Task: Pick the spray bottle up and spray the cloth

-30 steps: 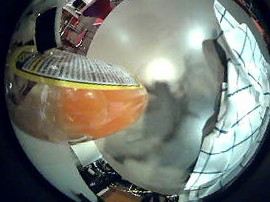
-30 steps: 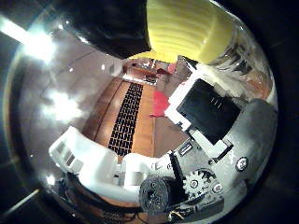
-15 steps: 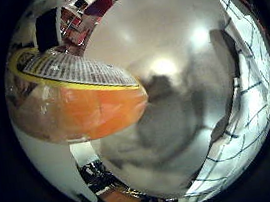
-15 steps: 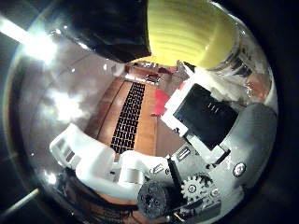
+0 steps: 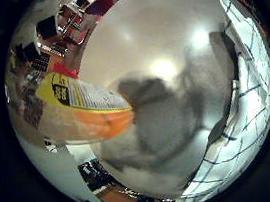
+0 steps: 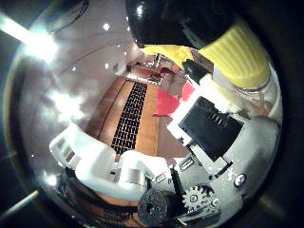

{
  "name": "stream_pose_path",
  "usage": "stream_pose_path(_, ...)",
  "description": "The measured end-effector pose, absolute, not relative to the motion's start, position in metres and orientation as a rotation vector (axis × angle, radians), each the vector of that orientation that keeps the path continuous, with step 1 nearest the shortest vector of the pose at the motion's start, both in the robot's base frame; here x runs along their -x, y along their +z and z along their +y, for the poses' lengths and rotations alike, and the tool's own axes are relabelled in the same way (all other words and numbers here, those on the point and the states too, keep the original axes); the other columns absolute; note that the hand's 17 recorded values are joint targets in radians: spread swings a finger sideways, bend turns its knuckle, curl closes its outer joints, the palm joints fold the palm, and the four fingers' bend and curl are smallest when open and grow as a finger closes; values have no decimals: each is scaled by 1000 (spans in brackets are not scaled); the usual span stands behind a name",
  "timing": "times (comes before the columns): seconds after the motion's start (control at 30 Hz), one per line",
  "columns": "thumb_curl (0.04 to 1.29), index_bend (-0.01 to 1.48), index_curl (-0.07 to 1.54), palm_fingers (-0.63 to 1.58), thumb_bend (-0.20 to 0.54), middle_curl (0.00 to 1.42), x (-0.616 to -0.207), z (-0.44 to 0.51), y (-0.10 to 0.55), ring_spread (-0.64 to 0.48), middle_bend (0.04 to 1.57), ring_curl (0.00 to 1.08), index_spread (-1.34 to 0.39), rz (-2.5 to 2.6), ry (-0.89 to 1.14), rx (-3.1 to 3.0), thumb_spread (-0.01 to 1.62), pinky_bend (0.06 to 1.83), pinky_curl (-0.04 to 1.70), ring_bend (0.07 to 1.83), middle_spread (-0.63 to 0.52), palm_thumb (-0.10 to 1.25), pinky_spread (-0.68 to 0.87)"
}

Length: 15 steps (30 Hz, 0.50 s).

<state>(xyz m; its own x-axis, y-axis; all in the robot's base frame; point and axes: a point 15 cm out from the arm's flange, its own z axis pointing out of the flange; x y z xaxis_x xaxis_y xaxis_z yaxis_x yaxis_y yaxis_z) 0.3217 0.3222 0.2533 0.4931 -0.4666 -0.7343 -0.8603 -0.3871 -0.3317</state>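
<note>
The spray bottle (image 5: 83, 113) has orange liquid and a yellow printed label, and it lies close against my palm above the white table (image 5: 136, 35). Its ribbed yellow collar (image 6: 237, 59) and black spray head (image 6: 175, 19) show in the thumb side view. My right hand (image 6: 209, 156) is curled round the bottle, with a white finger (image 6: 90, 161) bent in below and a black pad near the neck. The white cloth (image 5: 257, 109) with blue grid lines lies on the table's far side, apart from the bottle.
A dark shadow (image 5: 163, 122) of the hand and bottle falls on the table between the bottle and the cloth. Beyond the table edge are a wooden floor with a black grate (image 6: 133, 118), a red patch (image 6: 168, 102) and room furniture (image 5: 50, 37).
The bottle now fills less of the little finger side view and sits more tilted. The yellow collar has slid toward the thumb side view's edge, and more of the black spray head shows. The views have shifted.
</note>
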Motion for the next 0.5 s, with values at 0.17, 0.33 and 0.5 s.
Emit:
stream_pose_path(0.17, 557, 234, 696, 389, -28, 664, -317, 320, 257, -280, 945, 582, -370, 1077, 732, 2032, 988, 776, 804, 1210, -178, 786, -336)
stream_pose_path(0.33, 480, 300, 666, 179, -34, 635, -321, 302, 256, -237, 801, 537, -327, 1084, 708, 2067, 1040, 679, 790, 1043, -155, 703, -21)
stream_pose_path(0.5, 414, 296, 600, 126, -28, 576, -321, 287, 258, -130, 657, 477, -286, 1080, 682, 2108, 1034, 639, 724, 879, -92, 671, 272)
